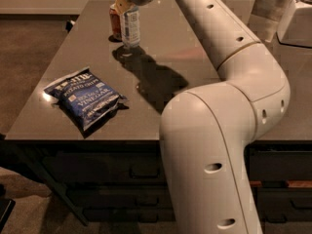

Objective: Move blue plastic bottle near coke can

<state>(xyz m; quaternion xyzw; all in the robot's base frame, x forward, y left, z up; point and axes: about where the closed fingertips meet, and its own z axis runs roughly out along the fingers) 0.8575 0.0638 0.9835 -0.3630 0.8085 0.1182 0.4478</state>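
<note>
The blue plastic bottle [130, 28] is clear with a blue-and-white label and stands upright at the far left part of the table, its base at or just above the tabletop. My gripper [125, 2] is opening around its top, and the cap is hidden by the fingers [118, 5]. The coke can [115, 22], red-orange, stands right behind and to the left of the bottle, partly covered by it. Bottle and can look almost touching.
A flat blue chip bag [87, 97] lies near the front left of the grey table [195, 43]. My white arm [229, 106] fills the right foreground. A light container [295, 18] stands at the far right. Drawers sit below the table edge.
</note>
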